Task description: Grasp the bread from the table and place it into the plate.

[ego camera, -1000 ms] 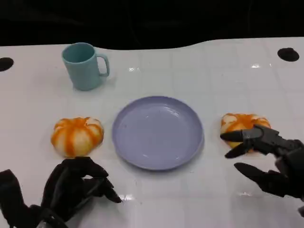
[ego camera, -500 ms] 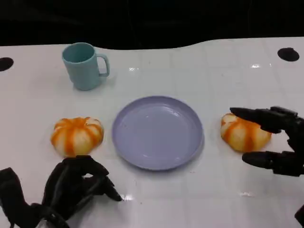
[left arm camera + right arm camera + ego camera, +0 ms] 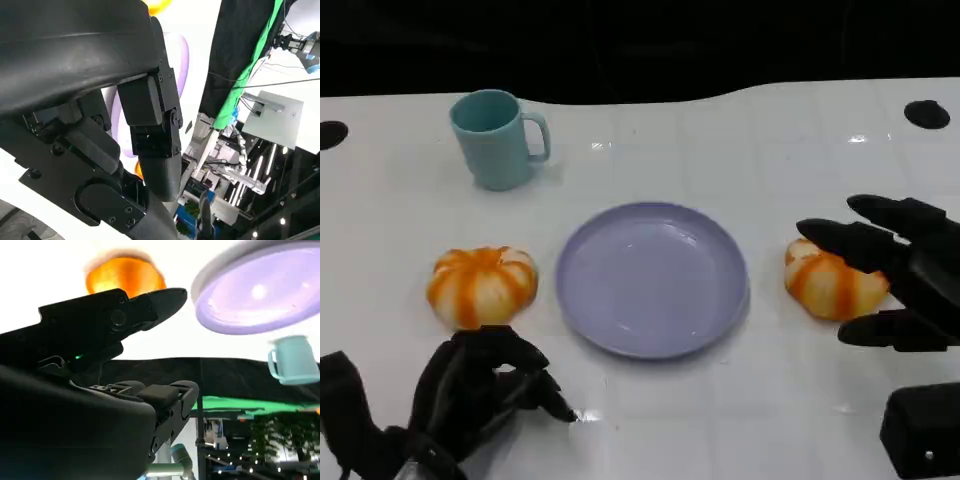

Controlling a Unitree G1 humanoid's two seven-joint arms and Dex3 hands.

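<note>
We see two orange-and-white striped bread rolls on the white counter (image 3: 650,420), one on each side of the lavender plate (image 3: 652,278). The right bread (image 3: 832,282) lies just beside the plate's right rim, apart from it. The left bread (image 3: 483,286) lies just beside the plate's left rim.

The right hand (image 3: 900,275) is at the right bread. Its fingers (image 3: 850,243) are spread apart: the upper ones reach over the far side of the bread, and a lower one (image 3: 880,330) lies on the near side, so the bread sits between them. We cannot tell from the head view whether any finger touches the bread. The hand holds nothing. In the right wrist view we see one finger (image 3: 150,302) pointing across the front of the bread (image 3: 125,275), with the plate (image 3: 260,292) and the cup (image 3: 295,360) beyond it.

The left hand (image 3: 480,395) hovers over the near edge of the counter, nearer us than the left bread and apart from it. Its fingers are curled inward, and we see nothing between them. In the left wrist view we see the hand (image 3: 150,145) close up, with a strip of the plate (image 3: 180,65) behind it.

A teal cup (image 3: 497,138) stands upright on the far left of the counter, handle to the right, well apart from both hands.
</note>
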